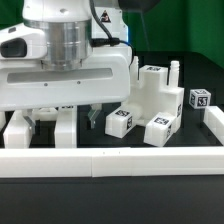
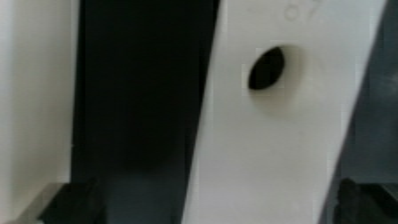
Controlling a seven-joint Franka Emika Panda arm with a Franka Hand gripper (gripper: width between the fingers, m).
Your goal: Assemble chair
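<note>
While the gripper [image 1: 70, 112] hangs low over the table with its two fingers spread wide, it holds nothing. In the wrist view, a long white chair part [image 2: 267, 140] with a dark oval hole [image 2: 267, 68] lies close below it. The part sits to one side of the gap between the fingers, not in the middle. The other chair pieces [image 1: 150, 95] sit in a pile near the arm, on the exterior view's right, behind the white border rail [image 1: 110, 160].

What could go wrong? If the fingers close now, I think one finger may hit the part first and push it away or tip it. The big arm could also bump the pile and knock pieces over.
</note>
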